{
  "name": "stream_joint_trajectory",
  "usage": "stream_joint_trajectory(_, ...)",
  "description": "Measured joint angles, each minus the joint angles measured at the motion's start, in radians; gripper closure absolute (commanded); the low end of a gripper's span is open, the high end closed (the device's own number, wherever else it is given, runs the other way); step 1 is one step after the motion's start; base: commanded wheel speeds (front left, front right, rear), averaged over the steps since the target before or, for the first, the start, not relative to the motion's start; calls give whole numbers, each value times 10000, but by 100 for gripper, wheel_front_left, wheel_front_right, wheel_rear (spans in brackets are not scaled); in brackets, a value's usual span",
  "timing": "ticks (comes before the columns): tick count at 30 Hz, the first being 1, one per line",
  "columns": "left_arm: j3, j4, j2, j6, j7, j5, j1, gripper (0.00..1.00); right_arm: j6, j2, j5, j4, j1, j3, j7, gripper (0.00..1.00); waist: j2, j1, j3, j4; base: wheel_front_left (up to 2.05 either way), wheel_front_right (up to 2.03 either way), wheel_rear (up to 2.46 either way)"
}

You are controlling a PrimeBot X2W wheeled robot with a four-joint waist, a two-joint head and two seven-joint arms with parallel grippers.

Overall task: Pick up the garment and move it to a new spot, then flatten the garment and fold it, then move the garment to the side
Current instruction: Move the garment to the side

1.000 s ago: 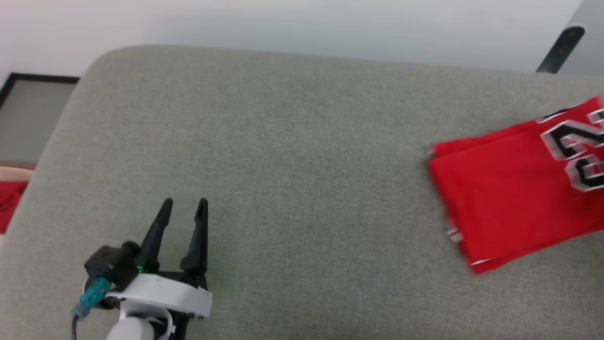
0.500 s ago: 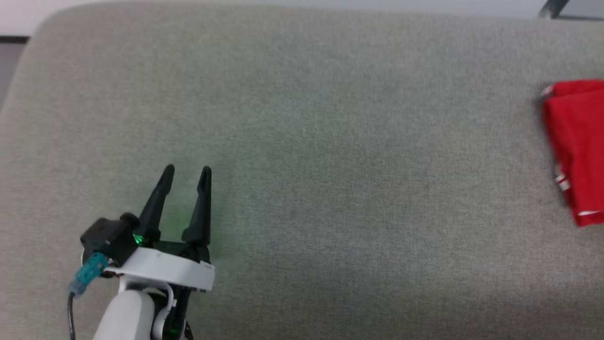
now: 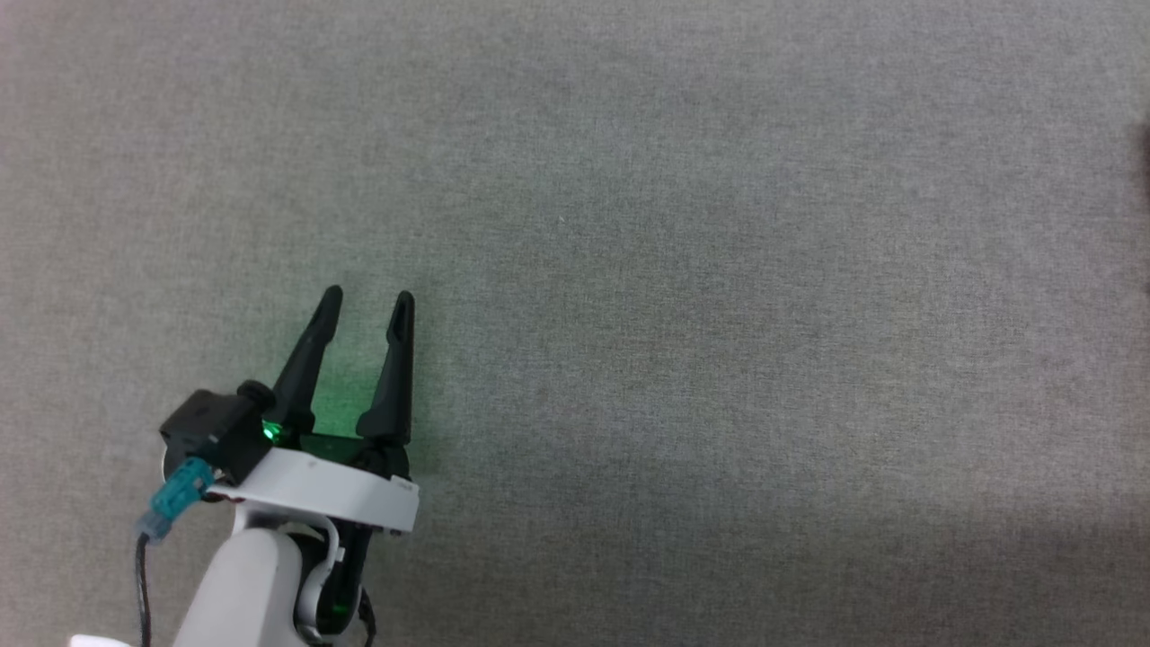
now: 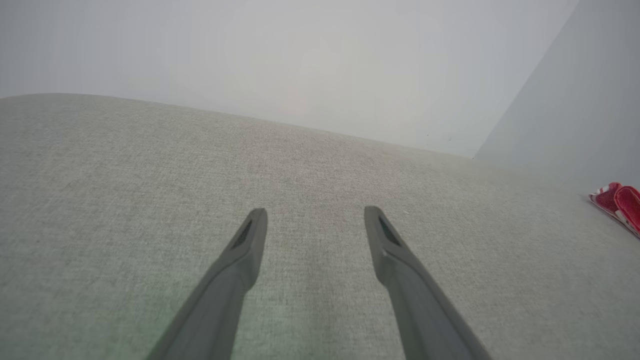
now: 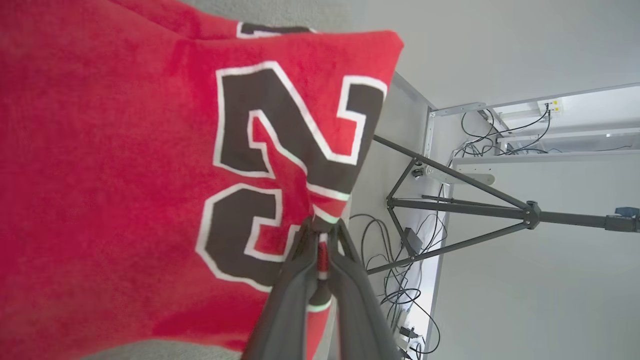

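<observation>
Garment (image 5: 100, 150) cropped, perhaps hem in right pincer (image 5: 323, 229)

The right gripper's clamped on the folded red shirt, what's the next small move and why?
Probably settle the garment flat on the grey cushion, then open the right gripper. It pinches the folded garment's striped edge, the fold looks done, and the left gripper hangs open, apart from it.

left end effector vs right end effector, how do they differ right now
The left end effector is open, fingers spread; the right end effector is shut. The left end effector holds nothing above the grey cushion; the right end effector pinches the garment by its edge. Both have two long dark fingers.
</observation>
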Motion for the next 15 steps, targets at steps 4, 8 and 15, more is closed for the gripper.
stream_joint_trajectory(4,-35,40,17,0,0,0,-85,0,0,359,-322,159,113,-384,0,100,0,0,31,8,0,0,0)
stream_joint_trajectory(8,-56,109,35,0,0,0,-102,0,0,675,-608,169,214,-696,-40,67,0,0,-32,5,0,0,0)
stream_joint_trajectory(15,-2,245,59,0,0,-2,14,0,0,1085,-819,-176,308,-953,-2,0,0,0,-452,-39,0,0,0)
